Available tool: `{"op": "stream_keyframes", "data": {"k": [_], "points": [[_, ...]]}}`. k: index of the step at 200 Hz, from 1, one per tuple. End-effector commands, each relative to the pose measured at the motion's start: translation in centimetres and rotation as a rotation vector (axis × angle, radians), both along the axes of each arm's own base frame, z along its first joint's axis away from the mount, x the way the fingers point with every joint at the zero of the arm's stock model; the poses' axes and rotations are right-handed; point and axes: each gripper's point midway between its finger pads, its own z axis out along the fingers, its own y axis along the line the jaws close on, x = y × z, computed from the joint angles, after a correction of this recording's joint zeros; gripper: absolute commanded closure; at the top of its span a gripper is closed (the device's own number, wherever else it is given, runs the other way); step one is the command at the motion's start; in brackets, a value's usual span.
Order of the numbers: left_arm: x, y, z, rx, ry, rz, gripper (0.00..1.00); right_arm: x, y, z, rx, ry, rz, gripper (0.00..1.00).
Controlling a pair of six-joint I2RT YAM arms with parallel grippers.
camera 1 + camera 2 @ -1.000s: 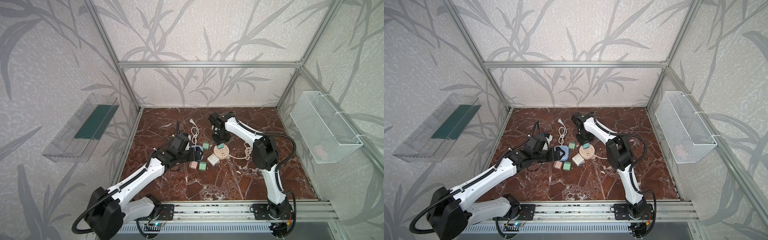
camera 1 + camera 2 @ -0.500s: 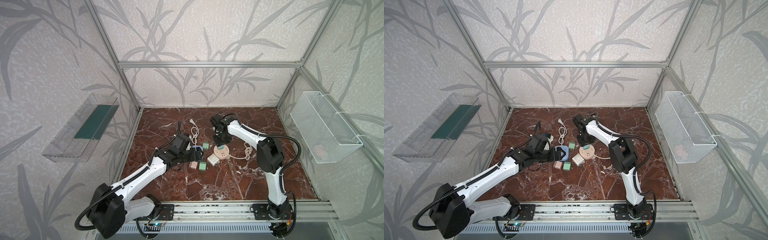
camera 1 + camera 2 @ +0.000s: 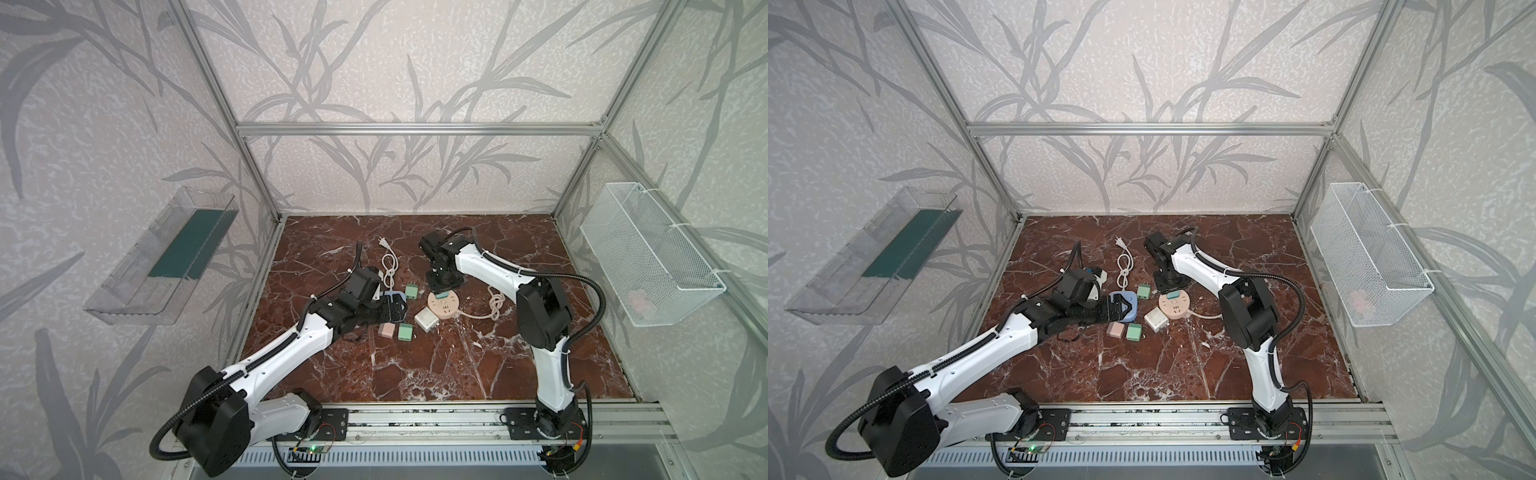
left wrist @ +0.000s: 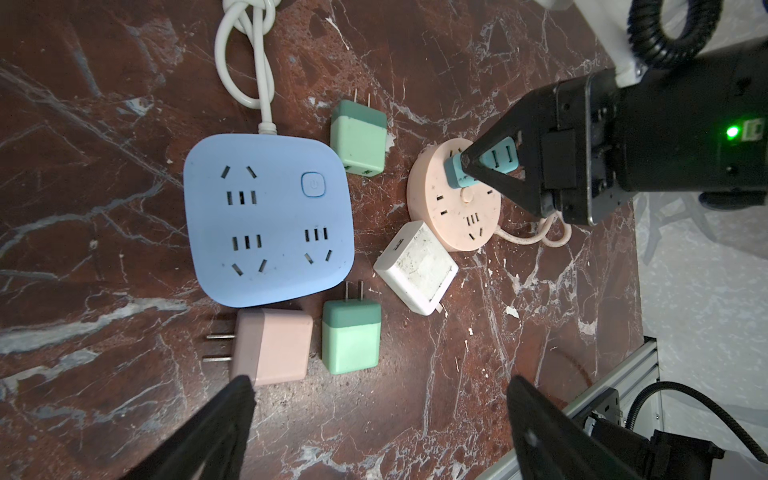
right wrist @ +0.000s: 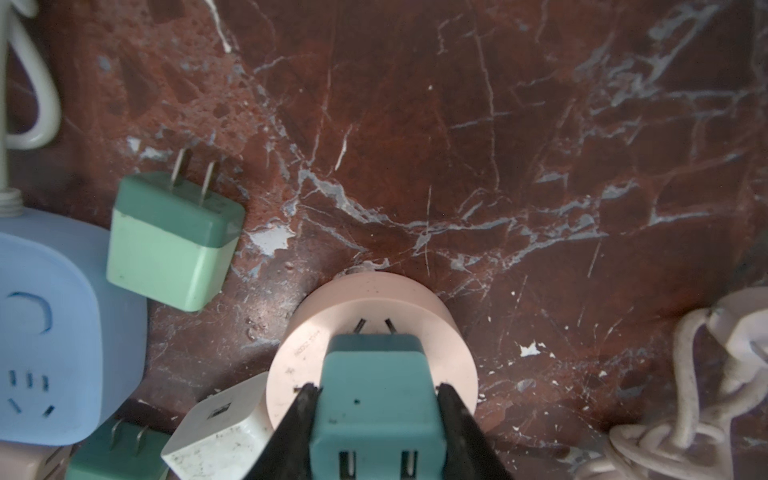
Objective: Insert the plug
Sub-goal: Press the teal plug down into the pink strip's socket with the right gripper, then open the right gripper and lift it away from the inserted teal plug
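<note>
Right claw (image 5: 377, 390) pinches teal plug (image 5: 374, 361) by its sides, upright on round pink socket (image 5: 365, 303). Prongs hidden; looks seated or nearly so. Remaining, probably: final press, then release. Farther off, left claw (image 4: 378, 384) spread wide, holding nothing, near pink adapter (image 4: 272, 347).

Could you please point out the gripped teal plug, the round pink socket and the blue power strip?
teal plug (image 4: 503, 158), left wrist view, its slotted end.
round pink socket (image 4: 449, 208), left wrist view, bare face.
blue power strip (image 4: 270, 216), left wrist view, face centre.
</note>
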Motion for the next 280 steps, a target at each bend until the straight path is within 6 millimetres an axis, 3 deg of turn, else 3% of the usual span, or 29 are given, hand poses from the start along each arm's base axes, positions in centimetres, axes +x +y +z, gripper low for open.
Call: {"op": "stream_keyframes", "data": {"k": [1,18,49,112,146,235,280], "points": [[-0.1,0.0,0.5,-0.007,-0.015,-0.007,0.07,-2.8,-8.3,-3.3,-0.304,0.151,-0.156,1.0],[-0.1,-0.1,0.6,-0.011,-0.014,-0.009,0.07,-2.8,-9.2,-3.2,-0.27,0.147,-0.199,1.0],[-0.1,-0.4,0.6,-0.014,-0.013,-0.015,0.07,-3.1,-9.2,-3.4,-0.167,0.162,-0.213,1.0],[0.1,-0.8,0.9,-0.013,-0.017,-0.024,0.07,-3.6,-9.1,-4.7,-0.124,0.188,-0.224,1.0],[0.0,-0.7,1.0,-0.009,-0.021,-0.025,0.07,-3.2,-9.2,-3.8,-0.05,0.147,-0.264,1.0],[-0.1,-0.7,1.2,-0.009,-0.026,-0.022,0.07,-2.4,-7.8,-1.3,0.062,0.11,-0.244,0.66],[-0.1,-0.5,1.5,-0.012,-0.046,-0.014,0.07,-2.2,-7.2,0.8,0.108,0.086,-0.227,0.26]]}}
